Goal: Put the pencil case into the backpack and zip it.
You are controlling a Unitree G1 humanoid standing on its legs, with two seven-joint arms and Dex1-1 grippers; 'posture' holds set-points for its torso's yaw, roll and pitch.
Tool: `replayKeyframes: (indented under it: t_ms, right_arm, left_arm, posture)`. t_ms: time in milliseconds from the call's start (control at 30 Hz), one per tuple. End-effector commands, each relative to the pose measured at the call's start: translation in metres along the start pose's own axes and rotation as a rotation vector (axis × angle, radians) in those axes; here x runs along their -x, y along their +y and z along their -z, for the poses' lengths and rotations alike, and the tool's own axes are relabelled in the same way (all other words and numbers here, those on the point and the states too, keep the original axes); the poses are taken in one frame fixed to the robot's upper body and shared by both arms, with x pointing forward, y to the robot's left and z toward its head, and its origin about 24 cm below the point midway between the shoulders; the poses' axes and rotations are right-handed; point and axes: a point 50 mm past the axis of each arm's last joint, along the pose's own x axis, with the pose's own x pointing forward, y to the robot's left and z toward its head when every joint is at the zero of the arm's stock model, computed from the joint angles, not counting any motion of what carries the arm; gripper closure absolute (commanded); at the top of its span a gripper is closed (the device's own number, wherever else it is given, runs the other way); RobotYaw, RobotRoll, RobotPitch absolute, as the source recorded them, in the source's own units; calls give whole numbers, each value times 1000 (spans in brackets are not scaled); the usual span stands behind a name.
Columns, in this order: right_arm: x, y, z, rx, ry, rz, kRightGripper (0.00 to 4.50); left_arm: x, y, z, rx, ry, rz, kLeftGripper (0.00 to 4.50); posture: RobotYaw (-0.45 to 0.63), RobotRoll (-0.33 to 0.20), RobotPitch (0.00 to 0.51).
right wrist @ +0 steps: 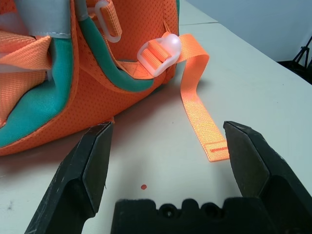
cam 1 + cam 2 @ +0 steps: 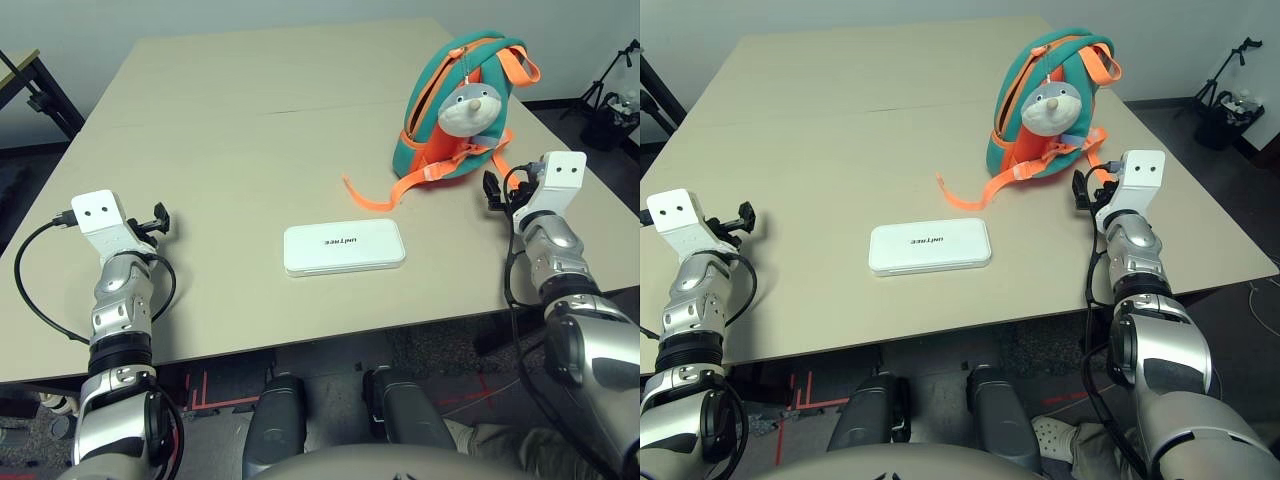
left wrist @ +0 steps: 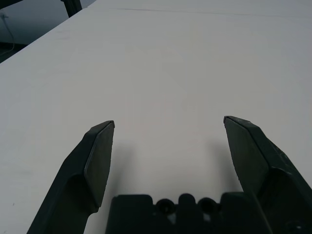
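Jaws spread wide and empty on both the left gripper [image 3: 168, 126] and right gripper [image 1: 165, 129], seemingly ready to start: the pencil case [image 2: 344, 247] lies flat mid-table [image 2: 200, 120] between them, the backpack [image 2: 455, 110] upright beside the right.

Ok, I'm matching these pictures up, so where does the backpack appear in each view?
Left eye view: backpack upper right, beyond the right gripper.
Right eye view: upper right of centre.
Left wrist view: bare table; the backpack isn't here.
Right wrist view: its orange base, just ahead of the open fingers.
Shared landmark: the orange strap trailing on the table.
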Motion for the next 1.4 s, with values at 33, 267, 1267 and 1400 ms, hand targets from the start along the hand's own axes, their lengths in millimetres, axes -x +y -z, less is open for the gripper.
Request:
replayKeyframes:
  t_ms: [33,267,1267,1400]
  right_arm:
    - [0,0,1,1,5,-3,22]
    - [2,-3,-3,20,-11,-31,22]
    - [63,83,-25,564,245,-1087,4490]
    - [57,89,-27,603,233,-1103,4490]
  left_arm:
    - [1,1,6,-4,21,-5,0]
    - [-2,-11,-7,107,14,182,0]
    - [28,-77,-64,672,670,1502,0]
    - [30,-74,-52,740,830,1477,0]
  posture:
    - [-31,0,62]
    - [-63,0,61]
    - [-129,0,54]
    - [-125,0,55]
